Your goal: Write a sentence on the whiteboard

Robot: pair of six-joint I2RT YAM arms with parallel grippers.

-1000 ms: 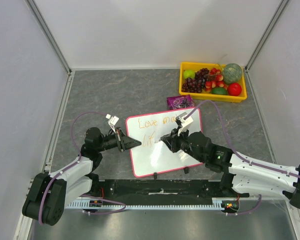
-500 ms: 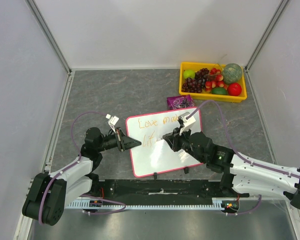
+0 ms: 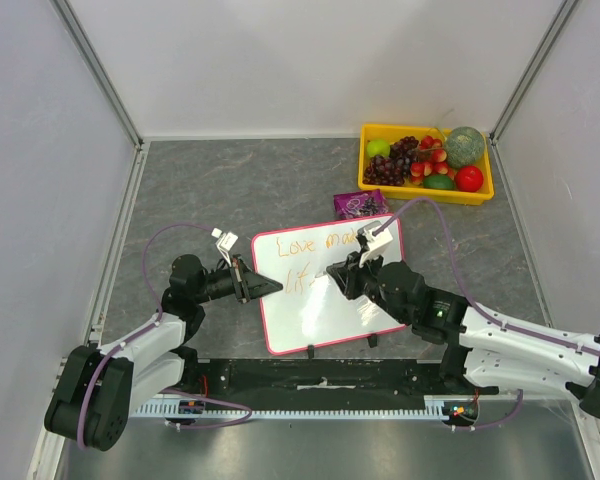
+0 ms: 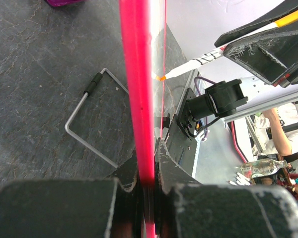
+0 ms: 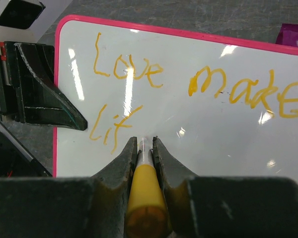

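Note:
The whiteboard (image 3: 325,305) with a pink-red frame stands tilted at the table's middle. Orange writing on it reads "Love make" above "lif" (image 5: 111,126). My left gripper (image 3: 270,287) is shut on the board's left frame edge (image 4: 138,94), seen edge-on in the left wrist view. My right gripper (image 3: 332,273) is shut on an orange marker (image 5: 143,188), its tip at the board surface just right of "lif". The marker's orange tip also shows in the left wrist view (image 4: 188,66).
A yellow tray (image 3: 375,183) of fruit stands at the back right. A purple packet (image 3: 361,205) lies just behind the board. A bent wire stand (image 4: 87,119) lies on the grey table behind the board. Grey walls close in left, right and back.
My right gripper with the marker has shifted slightly up and to the right along the second line. The left gripper and the board have not moved.

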